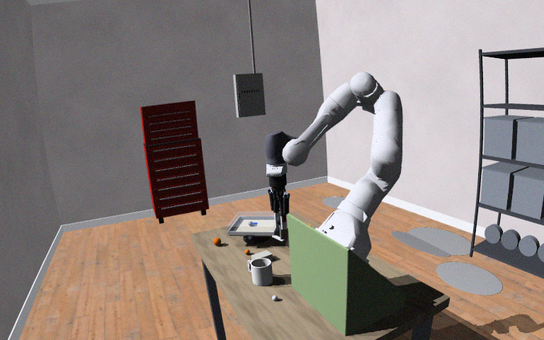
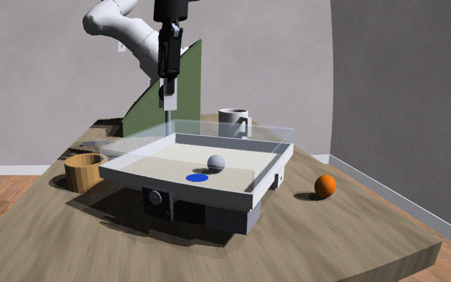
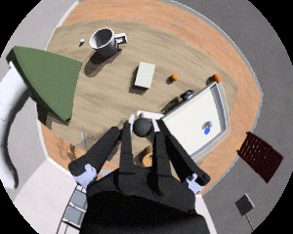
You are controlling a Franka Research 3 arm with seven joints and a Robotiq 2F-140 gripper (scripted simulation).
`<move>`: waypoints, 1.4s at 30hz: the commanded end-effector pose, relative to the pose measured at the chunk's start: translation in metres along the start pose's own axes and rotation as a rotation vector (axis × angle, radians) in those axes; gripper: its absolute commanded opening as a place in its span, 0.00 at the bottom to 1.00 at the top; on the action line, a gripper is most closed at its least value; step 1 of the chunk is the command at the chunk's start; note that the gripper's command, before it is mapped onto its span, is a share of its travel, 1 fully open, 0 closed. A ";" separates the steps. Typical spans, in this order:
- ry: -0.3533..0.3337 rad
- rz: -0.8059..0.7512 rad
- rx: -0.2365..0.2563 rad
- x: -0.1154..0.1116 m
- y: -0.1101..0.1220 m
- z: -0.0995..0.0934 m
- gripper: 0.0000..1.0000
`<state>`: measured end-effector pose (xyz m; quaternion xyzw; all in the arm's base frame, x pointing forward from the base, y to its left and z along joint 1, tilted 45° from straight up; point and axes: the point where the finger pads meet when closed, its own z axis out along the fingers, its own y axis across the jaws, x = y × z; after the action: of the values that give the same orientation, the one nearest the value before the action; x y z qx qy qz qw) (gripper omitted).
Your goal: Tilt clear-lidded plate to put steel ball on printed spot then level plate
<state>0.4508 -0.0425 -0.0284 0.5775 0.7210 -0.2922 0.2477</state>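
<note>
The plate (image 2: 199, 194) (image 1: 239, 222) (image 3: 188, 120) has a white rim, a beige floor and a clear lid, and it sits on a grey pivot base on the table. It is tipped a little. The steel ball (image 2: 216, 162) (image 1: 250, 223) is rolling toward the blue printed spot, now just behind and to the right of it and not on it. My gripper (image 2: 168, 104) (image 1: 281, 227) (image 3: 142, 121) points straight down at the plate's back corner. It is shut on the dark knob (image 3: 142, 125) of a thin upright handle rod (image 2: 167, 124).
An orange ball (image 2: 325, 186) (image 1: 216, 241) lies clear of the plate's right side. A wooden cup (image 2: 81, 171) stands close by its left corner. Also on the table are a grey mug (image 2: 233, 122) (image 1: 261, 271), a grey block (image 1: 261, 254), a small orange ball (image 1: 246, 251), a white ball (image 1: 274, 297) and a green panel (image 1: 316, 273) (image 2: 182, 90).
</note>
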 end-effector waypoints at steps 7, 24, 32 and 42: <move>-0.003 0.001 -0.001 -0.004 0.001 -0.001 0.00; -0.003 0.001 -0.001 0.005 0.000 0.001 0.00; -0.003 0.001 -0.001 0.005 0.000 0.001 0.00; -0.003 0.001 -0.001 0.005 0.001 0.000 0.00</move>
<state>0.4496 -0.0422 -0.0314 0.5763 0.7206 -0.2944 0.2489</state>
